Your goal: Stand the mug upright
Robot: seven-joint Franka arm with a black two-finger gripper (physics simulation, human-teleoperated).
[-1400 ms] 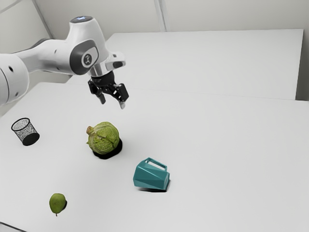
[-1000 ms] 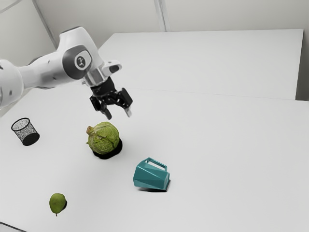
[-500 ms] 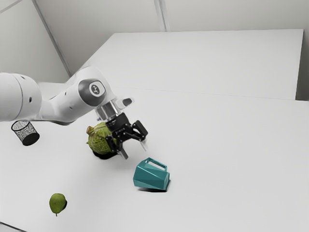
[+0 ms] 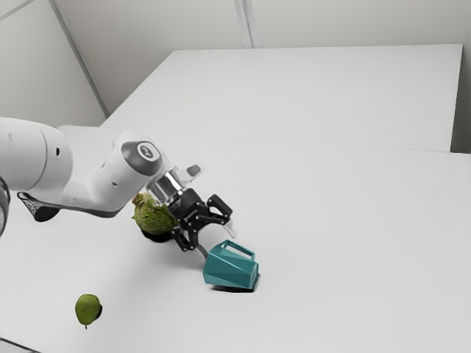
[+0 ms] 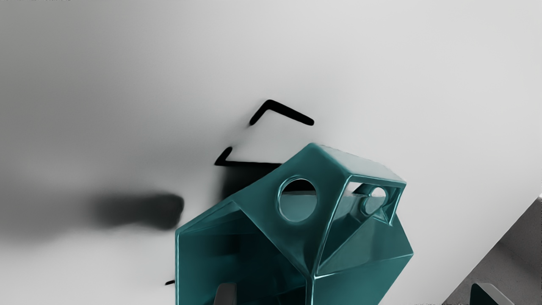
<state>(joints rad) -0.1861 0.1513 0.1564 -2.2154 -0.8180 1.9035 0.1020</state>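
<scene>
In the exterior view, going from its left to its right, a dark container (image 4: 42,211) stood left of the cabbage (image 4: 153,218), partly covered by the arm (image 4: 103,180). Next came a green pear (image 4: 87,309), left of the cabbage and nearer the camera. The cabbage sat on the white table (image 4: 346,220), its top partly behind the arm. Just right of the cabbage hung the gripper (image 4: 217,242), its fingers spread wide and holding nothing; in the wrist view one fingertip (image 5: 226,293) overlapped the mug's hollow, though I cannot tell whether it was inside. The teal mug (image 4: 230,268) lay on its side, right of the cabbage and nearer the camera, handle uppermost.
</scene>
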